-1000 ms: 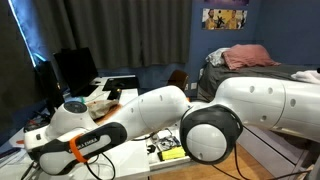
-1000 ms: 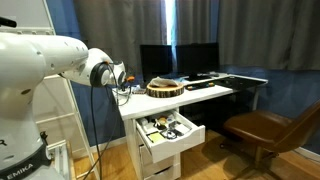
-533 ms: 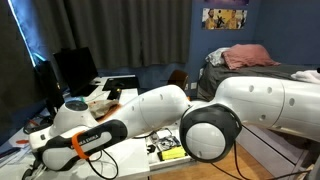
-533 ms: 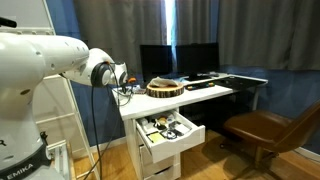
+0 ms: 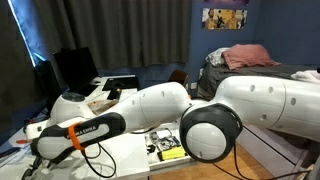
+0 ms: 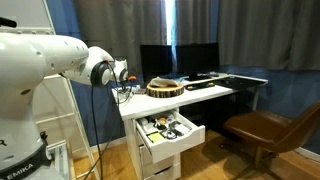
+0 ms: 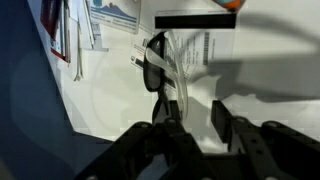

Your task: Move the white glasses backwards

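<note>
While just beside the white glasses (image 7: 157, 68), end effector (image 7: 200, 118) half open, empty.

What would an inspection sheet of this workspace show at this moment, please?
Surface: white desk, well lit in the wrist view.
Job's things: white glasses lie on the desk just ahead of the hand, not gripped.
Clutter: round wooden slab on the desk; open drawer full of small items; papers beyond the glasses.
Hand: hand open, nothing between its fingers.
Cables: wires bunched at the desk's end beside the arm.
Surroundings: monitors, brown chair, bed, dark curtains.
</note>
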Motion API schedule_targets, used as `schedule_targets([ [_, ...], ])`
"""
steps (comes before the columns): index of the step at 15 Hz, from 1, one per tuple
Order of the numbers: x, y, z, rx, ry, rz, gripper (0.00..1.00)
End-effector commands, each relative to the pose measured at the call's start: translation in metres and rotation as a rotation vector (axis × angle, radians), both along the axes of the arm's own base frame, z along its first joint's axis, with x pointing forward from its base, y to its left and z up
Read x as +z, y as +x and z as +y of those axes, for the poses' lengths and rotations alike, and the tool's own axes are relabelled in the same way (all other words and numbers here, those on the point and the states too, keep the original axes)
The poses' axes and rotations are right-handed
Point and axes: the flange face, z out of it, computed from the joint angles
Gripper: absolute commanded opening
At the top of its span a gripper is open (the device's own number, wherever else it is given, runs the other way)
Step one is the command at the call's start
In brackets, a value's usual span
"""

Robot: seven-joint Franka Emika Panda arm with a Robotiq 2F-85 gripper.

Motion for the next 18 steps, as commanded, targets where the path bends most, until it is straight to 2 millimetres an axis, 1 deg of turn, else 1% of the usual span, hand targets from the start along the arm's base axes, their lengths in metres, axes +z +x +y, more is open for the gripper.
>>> schedule_targets([
  [1,0.038,-0.006,0.007,-0.139,-0.060,0.129,0.70],
  [5,0.078,-0.027,0.016,-0.267,-0.161,0.291,0.98],
  [6,0.089,-0.032,0.017,-0.303,-0.182,0.326,1.00],
  [10,0.130,-0.054,0.022,-0.480,-0.237,0.439,1.00],
  [13,0.151,-0.071,0.027,-0.604,-0.244,0.546,1.00],
  [14,0.141,-0.061,0.026,-0.535,-0.224,0.482,1.00],
  [15,0.146,-0.063,0.027,-0.542,-0.222,0.487,1.00],
  [16,0.147,-0.063,0.027,-0.540,-0.221,0.485,1.00],
  [18,0.144,-0.061,0.026,-0.543,-0.224,0.485,1.00],
])
